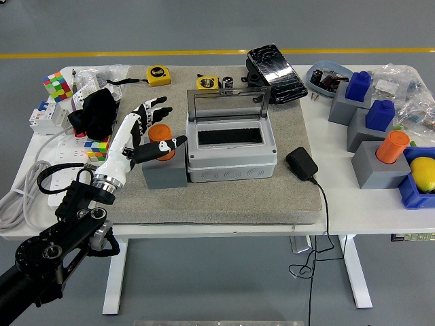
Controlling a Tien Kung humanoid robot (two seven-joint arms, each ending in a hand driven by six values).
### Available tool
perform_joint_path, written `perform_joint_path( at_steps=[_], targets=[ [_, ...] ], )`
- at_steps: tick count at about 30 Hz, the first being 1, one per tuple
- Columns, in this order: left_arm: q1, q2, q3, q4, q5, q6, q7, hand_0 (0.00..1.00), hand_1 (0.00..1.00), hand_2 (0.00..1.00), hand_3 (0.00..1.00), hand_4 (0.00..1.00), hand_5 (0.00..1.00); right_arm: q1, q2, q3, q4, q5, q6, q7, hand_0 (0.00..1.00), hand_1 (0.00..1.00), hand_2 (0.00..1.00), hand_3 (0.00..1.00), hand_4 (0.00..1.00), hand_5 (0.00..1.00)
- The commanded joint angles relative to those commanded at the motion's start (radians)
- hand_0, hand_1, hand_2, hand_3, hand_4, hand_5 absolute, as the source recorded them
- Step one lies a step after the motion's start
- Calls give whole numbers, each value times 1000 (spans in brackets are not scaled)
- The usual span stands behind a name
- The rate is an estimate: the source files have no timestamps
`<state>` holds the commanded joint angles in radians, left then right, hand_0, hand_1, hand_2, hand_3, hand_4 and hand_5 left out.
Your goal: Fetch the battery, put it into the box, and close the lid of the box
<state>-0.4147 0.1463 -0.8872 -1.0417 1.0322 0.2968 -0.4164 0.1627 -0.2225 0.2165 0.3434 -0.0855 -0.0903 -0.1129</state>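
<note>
Grey mat (224, 197) on a white table (340, 210). At mat centre, a grey box (231, 151) with its clear lid (229, 103) standing open and upright at the far side; the dark interior shows nothing that can be made out. Just left of the box, touching or nearly so, a grey block (165, 172) holding an orange battery (161, 133) upright in its top. Left hand (144, 130), white and black, reaches in from the near left, fingers spread around the battery, thumb lying across its near side; whether they actually clamp it cannot be told. Right of the box, a black power adapter (301, 164) with cord trailing off the near edge. Far right, another grey block with an orange cylinder (393, 147). Far edge: two yellow tape measures (159, 75).
</note>
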Motion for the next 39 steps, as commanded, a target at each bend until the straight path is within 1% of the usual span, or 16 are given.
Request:
perform_joint_path(
  at_steps=[5,6,11,12,17,18,23,24,29,30,35,36,39],
  targets=[
    [-15,-5,22,30,-9,-2,-8,760,703,660,739,998,2,0,-2,-5,0,0,0,0,642,693,723,767,998,648],
    [-17,-6,27,35,-12,-3,-9,728,656,591,707,998,2,1,-2,-5,0,1,0,0,643,692,723,767,998,647],
    [-25,-12,48,56,-33,-4,-29,728,656,591,707,998,2,2,-3,-7,1,1,0,-1,643,692,723,767,998,647],
    [-27,-13,51,59,-40,-3,-35,683,553,493,629,998,2,2,-3,-8,1,1,0,-1,643,693,723,767,998,646],
    [-40,-18,73,77,-68,-4,-50,683,553,493,629,998,2,2,-4,-14,1,2,0,-1,643,693,723,767,998,646],
    [-44,-19,80,83,-74,-6,-52,533,423,423,519,970,2,2,-5,-15,1,3,0,-1,643,692,723,767,998,647],
    [-63,-30,99,105,-96,-10,-56,533,423,423,519,970,2,3,-5,-16,2,2,-1,-1,643,692,723,767,998,647],
    [-67,-33,101,110,-100,-12,-56,483,390,393,479,939,2,3,-4,-16,2,2,-1,-1,643,691,723,767,998,647],
    [-88,-43,114,133,-119,-20,-52,483,390,393,479,939,2,2,-3,-17,2,3,0,-1,643,691,723,767,998,647],
    [-91,-45,116,136,-122,-21,-51,283,328,343,417,860,2,2,-3,-17,2,4,0,-1,643,692,722,767,998,647],
    [-89,-47,111,138,-129,-20,-52,283,328,343,417,860,2,-1,-4,-15,1,5,0,-1,643,692,722,767,998,647],
    [-89,-47,110,138,-129,-19,-54,224,204,261,327,799,2,-2,-5,-14,1,5,-1,-1,643,692,723,766,998,646],
    [-89,-46,103,137,-127,-16,-57,224,204,261,327,799,2,-2,-6,-12,1,4,-1,0,643,692,723,766,998,646]
  ],
)
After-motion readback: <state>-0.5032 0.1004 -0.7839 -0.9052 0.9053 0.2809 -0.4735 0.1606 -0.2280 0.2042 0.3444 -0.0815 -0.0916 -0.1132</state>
